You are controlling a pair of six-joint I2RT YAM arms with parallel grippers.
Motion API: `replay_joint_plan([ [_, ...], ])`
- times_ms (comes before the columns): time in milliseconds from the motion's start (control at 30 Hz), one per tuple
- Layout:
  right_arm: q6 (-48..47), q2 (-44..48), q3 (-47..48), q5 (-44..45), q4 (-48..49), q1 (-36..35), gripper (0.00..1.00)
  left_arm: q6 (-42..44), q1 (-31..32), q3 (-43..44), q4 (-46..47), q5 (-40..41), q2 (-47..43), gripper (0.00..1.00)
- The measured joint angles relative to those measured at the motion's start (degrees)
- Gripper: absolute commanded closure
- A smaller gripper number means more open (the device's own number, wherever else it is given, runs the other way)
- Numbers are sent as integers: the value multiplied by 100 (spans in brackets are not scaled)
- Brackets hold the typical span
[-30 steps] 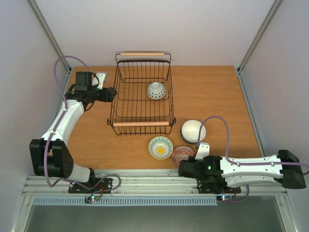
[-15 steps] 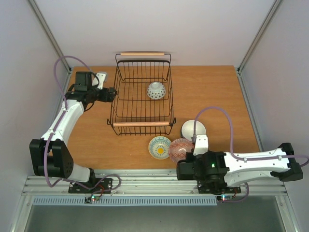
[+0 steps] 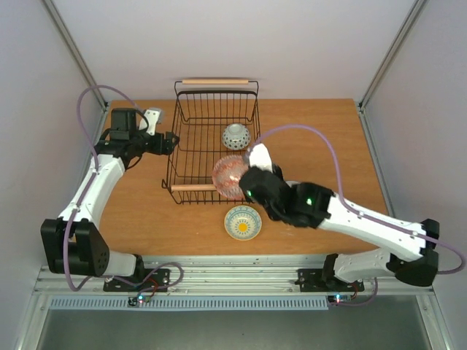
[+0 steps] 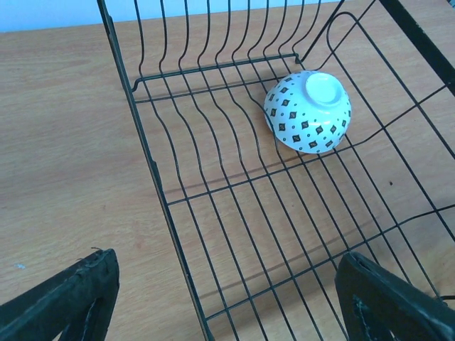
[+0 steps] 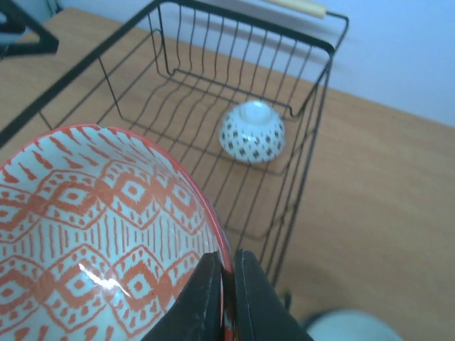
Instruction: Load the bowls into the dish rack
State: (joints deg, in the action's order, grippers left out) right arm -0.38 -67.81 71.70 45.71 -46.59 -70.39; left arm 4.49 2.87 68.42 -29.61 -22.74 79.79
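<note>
My right gripper is shut on the rim of the red-patterned bowl and holds it in the air over the near right part of the dish rack. One bowl lies upside down inside the rack. The yellow-and-teal bowl sits on the table in front of the rack. My left gripper is open and empty at the rack's left wall. A pale bowl edge shows at the bottom of the right wrist view.
The wooden table has side rails at left and right. The right arm reaches across the front right of the table and hides the spot where the pale bowl stood.
My right gripper closed on the red-patterned bowl, lifted it from the table's front, and carried it up and left over the rack's near edge. The left arm barely moved.
</note>
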Motion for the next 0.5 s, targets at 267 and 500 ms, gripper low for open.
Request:
replay_joint_plan([
  [267,-1611,-1563,1360,-1320,931,1377,99,-28,0,-125,55,-273,-155,13],
  [500,-2236,-2957,2802,-1711,1021,1600,99,-63,-24,-205,79,-802,-157,11],
])
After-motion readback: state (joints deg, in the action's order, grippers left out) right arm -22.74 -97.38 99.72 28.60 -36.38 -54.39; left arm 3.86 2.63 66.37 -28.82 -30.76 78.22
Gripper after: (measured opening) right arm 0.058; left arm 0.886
